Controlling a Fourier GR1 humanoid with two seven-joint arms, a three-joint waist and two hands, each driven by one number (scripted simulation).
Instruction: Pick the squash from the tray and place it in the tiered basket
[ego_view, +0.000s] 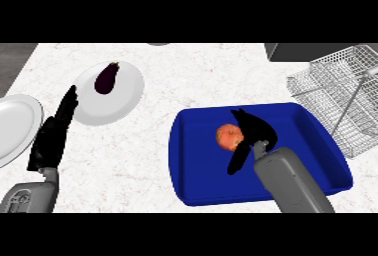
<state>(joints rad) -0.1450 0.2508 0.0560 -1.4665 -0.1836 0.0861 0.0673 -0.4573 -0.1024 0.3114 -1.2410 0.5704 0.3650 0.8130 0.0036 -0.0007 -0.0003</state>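
Left hand: We see the left hand (53, 135) at the left of the view, fingers straight and held together, pointing away from the robot and holding nothing; it looks to us to be at rest.

Plates: An empty white plate (15, 122) lies just to the left of that hand, and a second white plate (118, 102) just to its right, carrying an eggplant (106, 78) beyond the fingertips.

Tray: The blue tray (199, 185) sits under the right hand, well to the right of the left hand.

Squash: The orange squash (229, 136) lies on the tray floor, against the left side of the right hand, partly hidden by it.

Right hand: The right hand (252, 132) is over the tray, fingers stretching past the squash and the thumb pointing back below it. They bracket the squash without closing on it, so we read the hand as spread, not pinching. Whether it touches the squash we cannot tell.

Basket: The wire tiered basket (341, 95) stands up and to the right of the right hand, just beyond the tray's far right corner; we see nothing in it.

Progress: We judge the reach to be done and the grasp about to start. Closing, lifting, carrying to the basket and letting go are all left.
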